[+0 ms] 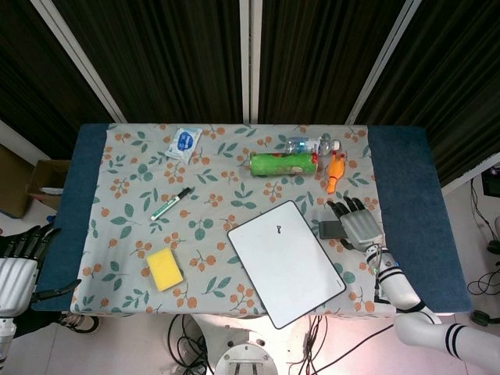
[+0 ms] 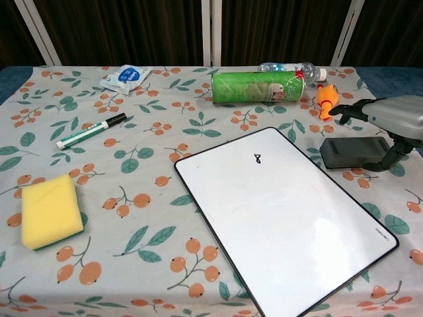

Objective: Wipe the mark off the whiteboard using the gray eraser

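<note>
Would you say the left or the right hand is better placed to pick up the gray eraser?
Right: the right hand hovers over the gray eraser; the left hand is off the table's left edge.

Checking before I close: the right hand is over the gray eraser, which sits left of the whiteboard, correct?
Not quite. The right hand is over the gray eraser, but the eraser sits right of the whiteboard, as the chest view shows.

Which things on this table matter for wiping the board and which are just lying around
For the job: whiteboard, the mark on it, gray eraser, right hand above the eraser.

Lying about: yellow sponge, marker pen, green can, water bottle, orange toy, wipes packet.
</note>
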Controlling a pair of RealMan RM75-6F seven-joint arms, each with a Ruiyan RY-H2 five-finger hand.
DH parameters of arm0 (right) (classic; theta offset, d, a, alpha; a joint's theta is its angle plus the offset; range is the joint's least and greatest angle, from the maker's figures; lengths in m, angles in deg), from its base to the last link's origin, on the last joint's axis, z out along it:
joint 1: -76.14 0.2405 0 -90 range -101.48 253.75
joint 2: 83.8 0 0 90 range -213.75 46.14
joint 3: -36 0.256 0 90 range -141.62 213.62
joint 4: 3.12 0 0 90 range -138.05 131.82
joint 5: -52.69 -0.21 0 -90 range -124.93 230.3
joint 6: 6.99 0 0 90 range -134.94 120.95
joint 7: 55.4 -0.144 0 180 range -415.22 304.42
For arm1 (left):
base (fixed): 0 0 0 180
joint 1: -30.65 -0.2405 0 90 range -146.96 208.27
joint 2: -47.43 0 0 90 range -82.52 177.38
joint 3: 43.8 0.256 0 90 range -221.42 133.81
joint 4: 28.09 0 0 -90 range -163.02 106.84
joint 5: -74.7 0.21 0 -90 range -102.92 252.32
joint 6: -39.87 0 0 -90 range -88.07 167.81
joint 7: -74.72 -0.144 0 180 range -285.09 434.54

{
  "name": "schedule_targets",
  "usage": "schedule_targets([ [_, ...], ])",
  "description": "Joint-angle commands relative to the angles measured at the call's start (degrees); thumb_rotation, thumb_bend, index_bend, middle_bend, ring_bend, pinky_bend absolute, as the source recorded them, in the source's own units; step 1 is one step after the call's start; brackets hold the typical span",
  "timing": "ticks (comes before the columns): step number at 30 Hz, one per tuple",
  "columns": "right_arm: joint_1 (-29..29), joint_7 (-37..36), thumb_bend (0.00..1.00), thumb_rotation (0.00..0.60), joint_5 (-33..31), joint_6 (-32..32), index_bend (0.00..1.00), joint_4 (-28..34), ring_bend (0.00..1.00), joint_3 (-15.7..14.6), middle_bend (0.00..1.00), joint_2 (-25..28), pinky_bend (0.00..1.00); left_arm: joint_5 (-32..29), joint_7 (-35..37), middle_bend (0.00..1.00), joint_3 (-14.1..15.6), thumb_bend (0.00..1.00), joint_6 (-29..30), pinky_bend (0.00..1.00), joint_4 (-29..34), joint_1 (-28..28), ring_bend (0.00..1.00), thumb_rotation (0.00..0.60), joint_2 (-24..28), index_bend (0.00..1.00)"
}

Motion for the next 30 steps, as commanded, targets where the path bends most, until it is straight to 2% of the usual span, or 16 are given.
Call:
schedule_targets([
  [1,0.3,-0.5,0.18,0.6,0.3,0.1,0.09,-0.4,0.08,-0.4,0.17,-0.2,0.16,-0.1,-0.1,0.1,0.0,0.02,0.0,0.16,0.1,-0.1,0.09,0.331,0.0,0.14],
  [11,0.5,-2.6,0.19,0.6,1.6,-0.9,0.25,-1.9,0.19,-1.7,0.27,-0.8,0.29,-0.2,-0.4,0.1,0.2,0.02,-0.7,0.16,0.2,0.1,0.09,0.33,-0.1,0.14],
  [30,0.6,-4.3,0.22,0.6,3.2,-3.3,0.37,-4.3,0.26,-2.6,0.33,-2.4,0.34,-0.3,0.0,0.1,0.1,0.02,-0.8,0.16,-0.2,0.1,0.09,0.332,-0.3,0.14],
])
